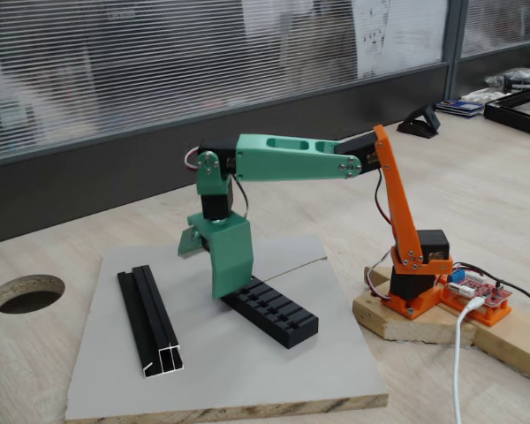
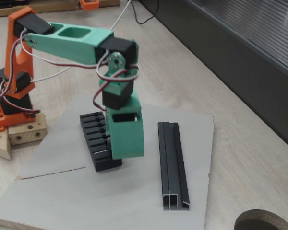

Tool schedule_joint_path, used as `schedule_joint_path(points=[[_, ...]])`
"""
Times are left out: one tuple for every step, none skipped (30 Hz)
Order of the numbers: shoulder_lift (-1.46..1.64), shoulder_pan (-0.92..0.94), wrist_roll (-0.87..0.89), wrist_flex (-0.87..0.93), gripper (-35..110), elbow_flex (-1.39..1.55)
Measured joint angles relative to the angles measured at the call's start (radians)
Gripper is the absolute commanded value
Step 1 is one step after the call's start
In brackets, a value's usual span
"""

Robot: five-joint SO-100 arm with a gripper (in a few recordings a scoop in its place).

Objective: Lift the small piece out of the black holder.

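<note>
Black holder [image 1: 274, 310] lying diagonally, green claw [image 2: 119, 154] at one end

An office or lab workspace: behind the gripper [image 1: 227, 287] runs a glazed partition with lowered blinds [image 1: 159, 62], beneath it a pale wood-grain desk [image 1: 477, 177] with a round cable hole [image 1: 26, 292], and a bare circuit board [image 1: 477, 291] beside the arm's base.

One black slotted holder [image 1: 274, 311] lies on one grey board [image 1: 247, 380], along with one long black grooved rail [image 1: 150, 320]. One green and orange arm [image 1: 300, 159] stands on one wooden block [image 1: 380, 320]. One round hole [image 1: 26, 293] is cut in the table [image 1: 477, 194].
</note>
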Motion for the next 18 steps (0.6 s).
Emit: schedule_joint_path(points=[[-0.003, 0.000, 0.000, -0.002, 80, 0.000], [-0.006, 0.000, 0.000, -0.002, 80, 0.000], [-0.006, 0.000, 0.000, -0.002, 80, 0.000], [-0.006, 0.000, 0.000, -0.002, 80, 0.000], [-0.006, 0.000, 0.000, 0.003, 80, 0.000], [-0.006, 0.000, 0.000, 0.006, 80, 0.000], [-0.006, 0.000, 0.000, 0.008, 80, 0.000], [-0.006, 0.000, -0.002, 0.008, 80, 0.000], [-0.006, 0.000, -0.003, 0.008, 80, 0.000], [-0.006, 0.000, -0.003, 0.008, 80, 0.000], [-0.006, 0.000, -0.003, 0.008, 80, 0.000], [-0.006, 0.000, -0.003, 0.008, 80, 0.000], [-0.006, 0.000, -0.003, 0.008, 80, 0.000], [-0.006, 0.002, -0.003, 0.008, 80, 0.000], [-0.006, 0.002, -0.003, 0.008, 80, 0.000], [-0.006, 0.002, -0.003, 0.008, 80, 0.000], [-0.006, 0.002, -0.003, 0.008, 80, 0.000], [-0.005, 0.005, -0.003, 0.008, 80, 0.000]])
